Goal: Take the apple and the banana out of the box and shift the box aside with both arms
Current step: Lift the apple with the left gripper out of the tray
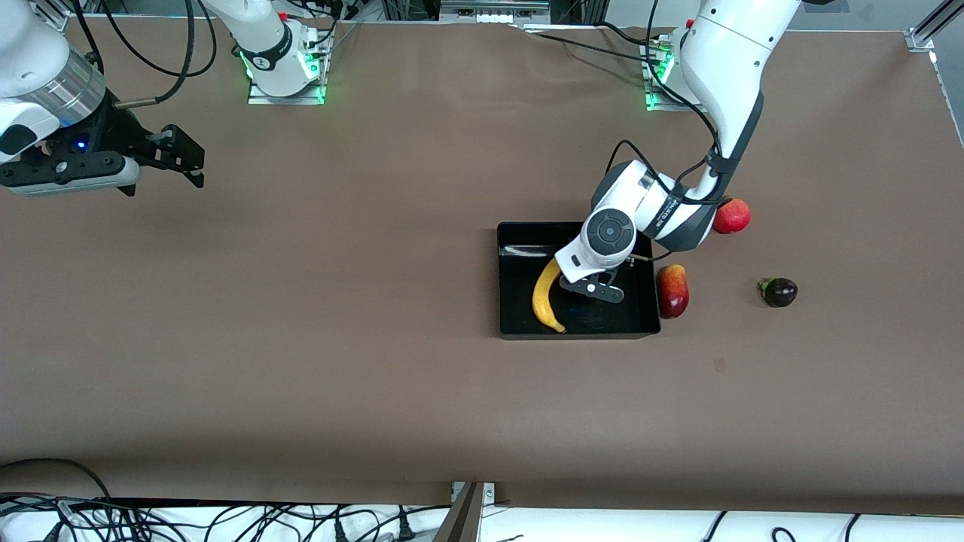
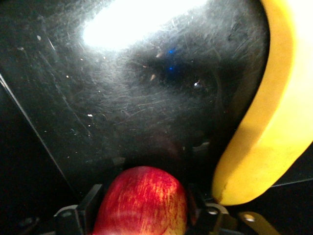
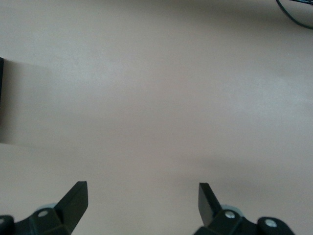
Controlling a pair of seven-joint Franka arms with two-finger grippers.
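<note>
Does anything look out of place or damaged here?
Nothing stands out. The banana lies in the box, the left gripper is closing on an apple in it, and the right gripper waits open.

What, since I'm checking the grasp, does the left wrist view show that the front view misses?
Left wrist only: a red apple between the fingers of the left end effector in the box. Front only: the right end effector waiting open over the table toward the right arm's end, two red fruits and a dark fruit outside the box. Both: the banana in the box.
</note>
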